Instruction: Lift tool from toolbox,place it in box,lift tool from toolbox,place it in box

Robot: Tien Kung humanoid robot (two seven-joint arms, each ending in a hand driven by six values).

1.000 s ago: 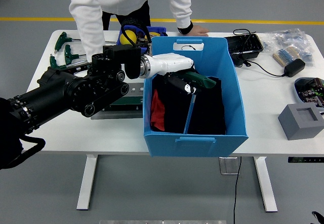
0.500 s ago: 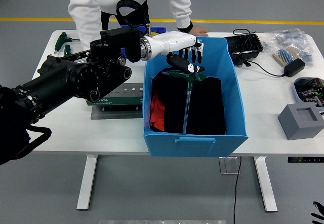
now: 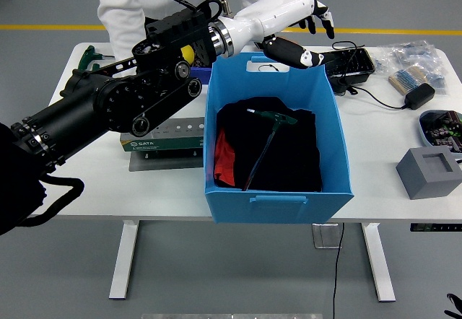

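— Location and heading of the tool (image 3: 266, 140)?
— Centre frame, inside the blue box (image 3: 278, 200), lying on dark cloth (image 3: 289, 156). Green T-handle toward the upper right, shaft running on a diagonal to the lower left.

— Left hand (image 3: 297, 17)?
— Upper centre, above the box's far rim, fingers spread wide, holding nothing.

— Legible markings?
— "SATA" on the green toolbox (image 3: 162, 137), left of the box. Nothing else readable.

The left hand (image 3: 292, 24) hangs with fingers spread (holding nothing) above the box (image 3: 278, 198); the tool (image 3: 266, 142) lies below it.
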